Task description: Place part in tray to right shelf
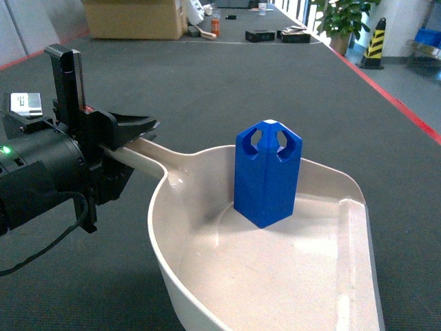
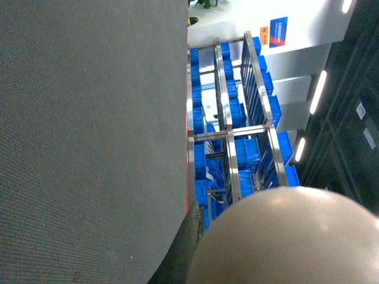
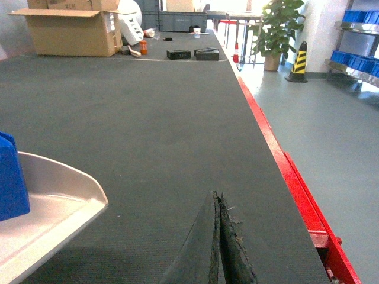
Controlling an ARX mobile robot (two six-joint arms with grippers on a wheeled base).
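Dark grey ribbed matting covers the long table, with a red edge on its right side and a cardboard box far away at 12 o'clock. Held above this mat is the tray, a cream glossy plastic scoop with a rounded back wall and a flat front lip. The part stands upright inside it, near the back wall: a bright-blue, smooth block, taller than wide, with a peaked top and cut-out holes.

The tray's handle runs toward 10 o'clock, and this long axis leads straight into the left gripper. Its black jaws are closed on the handle, so the left arm already holds the load; the part lies at about 4 o'clock from this gripper. In the right wrist view the right gripper has its 2 dark fingers pressed together with nothing between them, and the tray corner is at its 9 o'clock.

A steel rack with blue crates shows in the left wrist view beyond the table edge; I cannot tell if it is the right shelf. The carrying, I judge, belongs to the left arm.
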